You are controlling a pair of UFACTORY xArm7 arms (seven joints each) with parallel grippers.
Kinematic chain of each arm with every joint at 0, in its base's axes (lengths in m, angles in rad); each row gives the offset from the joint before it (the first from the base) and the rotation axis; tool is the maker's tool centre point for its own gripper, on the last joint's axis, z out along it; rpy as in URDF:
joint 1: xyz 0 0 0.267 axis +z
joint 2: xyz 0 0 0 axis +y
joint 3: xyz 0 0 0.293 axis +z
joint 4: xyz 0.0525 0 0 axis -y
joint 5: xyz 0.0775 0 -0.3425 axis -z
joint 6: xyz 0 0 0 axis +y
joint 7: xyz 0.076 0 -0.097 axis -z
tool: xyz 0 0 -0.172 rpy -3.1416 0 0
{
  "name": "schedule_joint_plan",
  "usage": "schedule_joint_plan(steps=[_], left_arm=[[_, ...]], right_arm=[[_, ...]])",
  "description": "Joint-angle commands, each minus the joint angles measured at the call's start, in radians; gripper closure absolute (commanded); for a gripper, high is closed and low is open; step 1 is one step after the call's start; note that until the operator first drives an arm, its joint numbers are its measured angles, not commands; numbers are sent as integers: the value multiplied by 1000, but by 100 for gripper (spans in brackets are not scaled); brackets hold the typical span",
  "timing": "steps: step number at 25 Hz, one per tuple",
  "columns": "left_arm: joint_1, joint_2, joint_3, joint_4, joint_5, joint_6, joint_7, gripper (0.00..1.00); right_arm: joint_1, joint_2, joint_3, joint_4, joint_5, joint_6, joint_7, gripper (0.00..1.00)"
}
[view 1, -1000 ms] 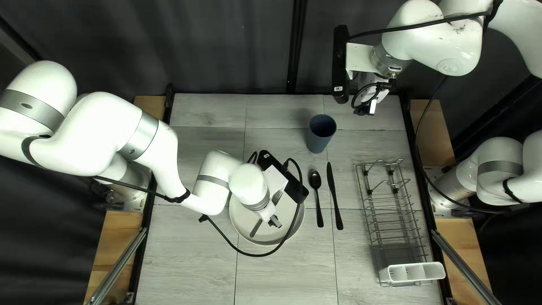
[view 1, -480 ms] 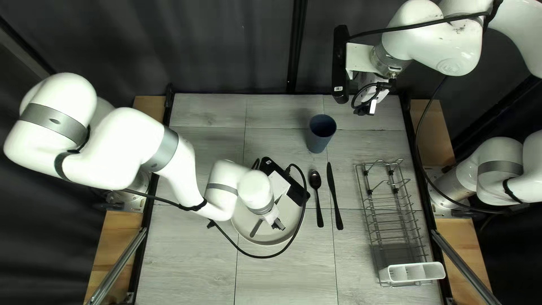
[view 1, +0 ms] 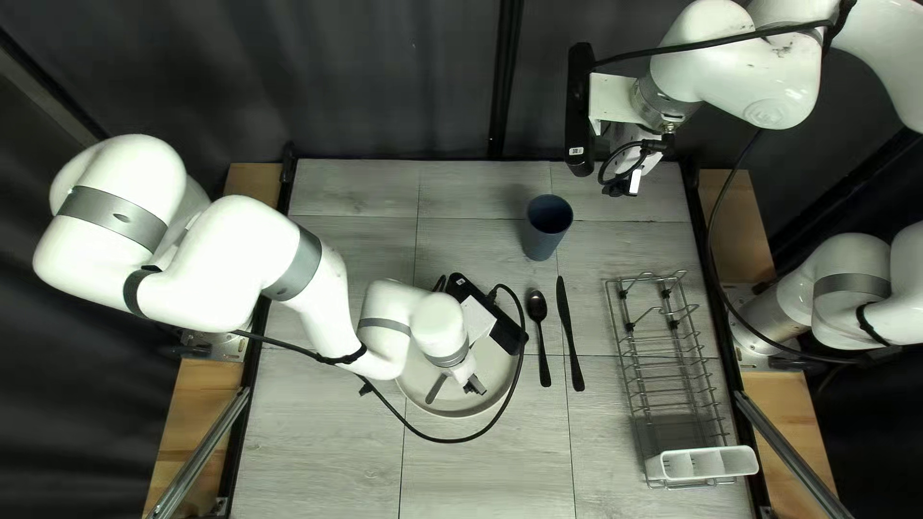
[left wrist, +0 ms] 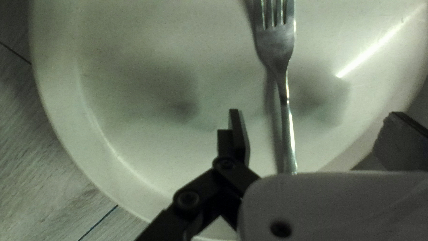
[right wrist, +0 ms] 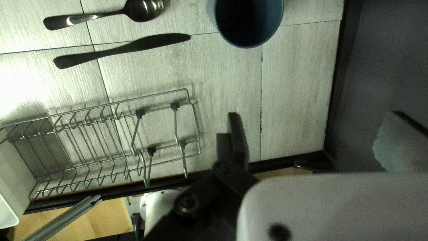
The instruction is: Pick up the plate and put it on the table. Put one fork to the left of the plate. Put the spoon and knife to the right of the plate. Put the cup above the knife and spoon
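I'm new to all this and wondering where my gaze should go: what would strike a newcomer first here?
Probably the big white left arm, bent over the pale plate with its open claw above a silver fork lying there. Next, perhaps, the black spoon and knife side by side right of the plate in the top left view, and the blue cup beyond them.

In the top left view, soft light spreads evenly over the table (view 1: 317, 432), while the curtain (view 1: 385, 77) beyond the far edge is dim, its folds faint. In the left wrist view, a bright streak of glare cuts across the plate (left wrist: 133, 147), with hazy shadows either side of the fork (left wrist: 276, 44). In the right wrist view, strong glare washes out boards on the near side of the knife (right wrist: 120, 50), and the spoon (right wrist: 141, 10) glints
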Motion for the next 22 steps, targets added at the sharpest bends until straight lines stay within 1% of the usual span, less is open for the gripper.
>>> schedule_joint_plan(steps=[1, 2, 3, 4, 5, 10, 12, 14, 18, 20, 21, 22], left_arm=[[3, 5, -3, 2, -5, -1, 4, 43], [4, 9, -5, 2, -8, -4, 6, 47], [4, 10, -6, 2, -10, -5, 7, 61], [4, 10, -7, 2, -11, -5, 7, 87], [5, 13, -9, 3, -13, -6, 10, 93], [4, 6, -8, 4, -10, 3, 8, 100], [-3, -4, 0, 8, 4, 18, -5, 99], [-14, -32, 11, 12, 31, 54, -31, 98], [-48, -150, 31, 12, 141, 175, -156, 99], [-56, -180, 30, 17, 171, 213, -198, 98], [-57, -182, 30, 17, 175, 212, -202, 97], [-57, -169, 30, 20, 172, 198, -205, 13]], right_arm=[[0, 0, 0, 0, 0, 0, 0, 0], [0, 0, 0, 0, 0, 0, 0, 0], [0, 0, 0, 0, 0, 0, 0, 0], [0, 0, 0, 0, 0, 0, 0, 0], [0, 0, 0, 0, 0, 0, 0, 0], [0, 0, 0, 0, 0, 0, 0, 0], [0, 0, 0, 0, 0, 0, 0, 0], [0, 0, 0, 0, 0, 0, 0, 0], [0, 0, 0, 0, 0, 0, 0, 0], [0, 0, 0, 0, 0, 0, 0, 0], [0, 0, 0, 0, 0, 0, 0, 0], [0, 0, 0, 0, 0, 0, 0, 0]])
